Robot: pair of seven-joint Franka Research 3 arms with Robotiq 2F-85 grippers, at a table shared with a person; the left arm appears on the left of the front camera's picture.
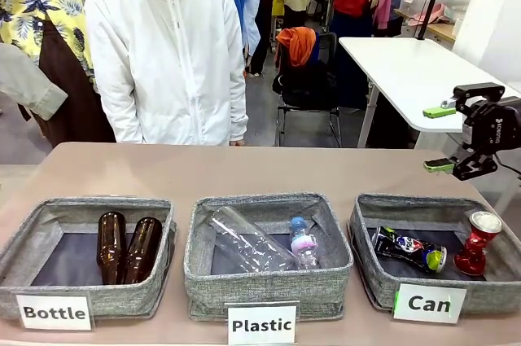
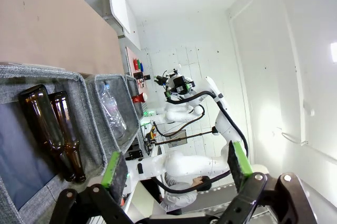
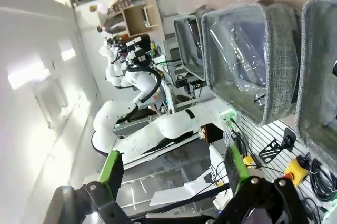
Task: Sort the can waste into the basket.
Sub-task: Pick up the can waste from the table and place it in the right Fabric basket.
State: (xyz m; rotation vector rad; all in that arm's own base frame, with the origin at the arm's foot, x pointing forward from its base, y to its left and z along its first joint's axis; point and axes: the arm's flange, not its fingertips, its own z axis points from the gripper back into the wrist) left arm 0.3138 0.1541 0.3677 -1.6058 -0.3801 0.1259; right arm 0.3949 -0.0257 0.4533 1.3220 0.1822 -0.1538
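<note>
Both cans already lie in the basket [image 1: 370, 277], the bin labelled "Can" at the tabletop's near right corner, so you can judge the sort essentially done. The dark can [image 1: 409, 248] lies on its side on the dark floor, long axis running from the basket's left wall toward the middle, silver-green end pointing right and slightly toward the near edge. The red can [image 1: 478, 243] stands roughly upright at the right wall, silver top up, long axis near vertical, just beside the dark can's end without clear contact. Expect both to be light, thin-walled, dented and slick; they would crumple further under a hard pinch. If you must re-grip, take either across its narrowed waist, jaws square to the long axis. The right gripper [image 1: 438, 138] hovers above the tabletop's far right edge, beyond the basket, jaws apart and holding nothing; its fingers [image 3: 111, 165] confirm that. The left gripper [image 2: 179, 168] is likewise spread wide and empty, looking past the bottle bin [image 2: 79, 84].
</note>
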